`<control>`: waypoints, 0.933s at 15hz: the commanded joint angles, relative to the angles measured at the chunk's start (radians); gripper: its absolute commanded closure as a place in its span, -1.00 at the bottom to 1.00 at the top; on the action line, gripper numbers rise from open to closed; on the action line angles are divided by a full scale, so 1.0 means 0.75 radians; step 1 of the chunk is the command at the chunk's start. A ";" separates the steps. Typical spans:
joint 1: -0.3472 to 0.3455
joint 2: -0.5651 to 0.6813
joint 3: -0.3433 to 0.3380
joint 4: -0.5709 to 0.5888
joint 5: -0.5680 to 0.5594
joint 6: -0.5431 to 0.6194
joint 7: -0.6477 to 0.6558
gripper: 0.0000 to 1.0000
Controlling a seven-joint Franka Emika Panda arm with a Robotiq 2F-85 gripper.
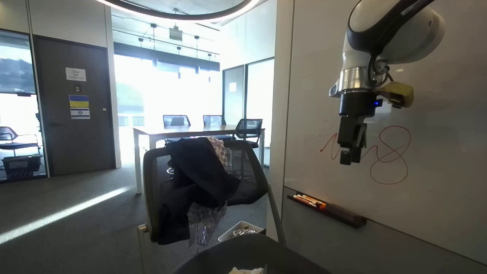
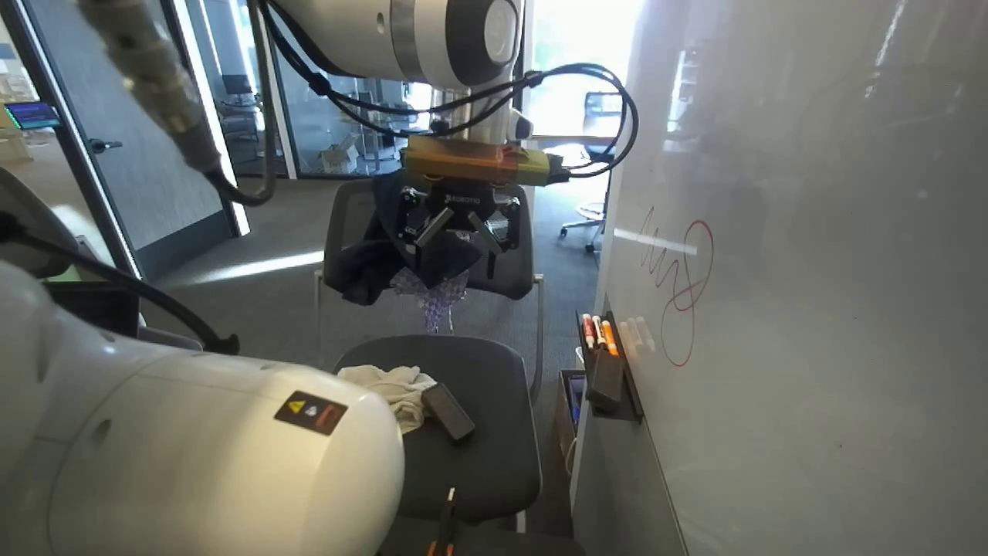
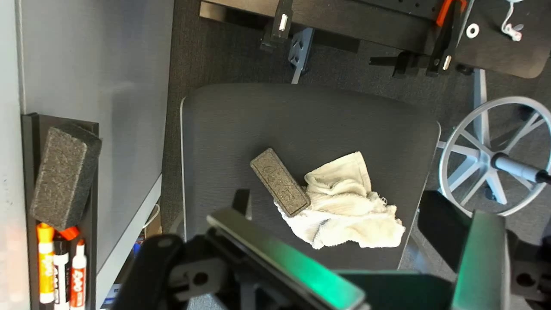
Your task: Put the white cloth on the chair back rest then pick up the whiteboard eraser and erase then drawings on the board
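The white cloth lies crumpled on the chair seat. A grey-brown whiteboard eraser rests beside it, one end overlapping its edge. Another eraser sits on the board's ledge. Behind the seat rises the chair back rest, draped with a black garment and a patterned fabric. Red drawings, a zigzag and loops, mark the white board. My gripper hangs pointing down, high above the seat, its fingers spread with nothing between them; in an exterior view, the board stands behind it.
Several markers lie on the dark ledge along the board. A dark table edge and a wheeled stool base border the chair. A box stands on the floor under the ledge.
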 commanded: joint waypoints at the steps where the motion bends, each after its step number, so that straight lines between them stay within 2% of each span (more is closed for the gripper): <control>1: 0.032 0.122 0.001 -0.011 0.080 0.166 -0.020 -1.00; 5: 0.172 0.269 0.039 -0.004 0.288 0.347 -0.123 -1.00; 8: 0.256 0.433 0.129 0.033 0.339 0.462 -0.131 -1.00; 11: 0.291 0.577 0.230 0.049 0.323 0.651 -0.100 -1.00; 14: 0.285 0.755 0.321 0.083 0.249 0.865 -0.073 -1.00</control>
